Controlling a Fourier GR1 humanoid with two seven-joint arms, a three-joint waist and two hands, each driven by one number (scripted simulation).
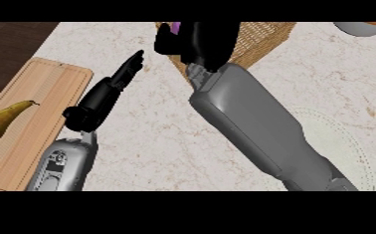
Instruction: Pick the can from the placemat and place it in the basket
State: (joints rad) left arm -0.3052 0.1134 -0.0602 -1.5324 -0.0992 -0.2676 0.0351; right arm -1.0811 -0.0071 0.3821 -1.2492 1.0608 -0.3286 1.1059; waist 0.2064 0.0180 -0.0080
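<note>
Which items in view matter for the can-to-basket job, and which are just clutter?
Job:
- can, purple, only a sliver showing in the right hand
- basket, under that hand
- placemat, pale, at right

Lying about:
- cutting board
- banana on it
- grey object, top right, cut off
- left hand, open, idle

basket far centre | cutting board left, banana on it | placemat right

Right hand and forearm cover the basket.
</note>
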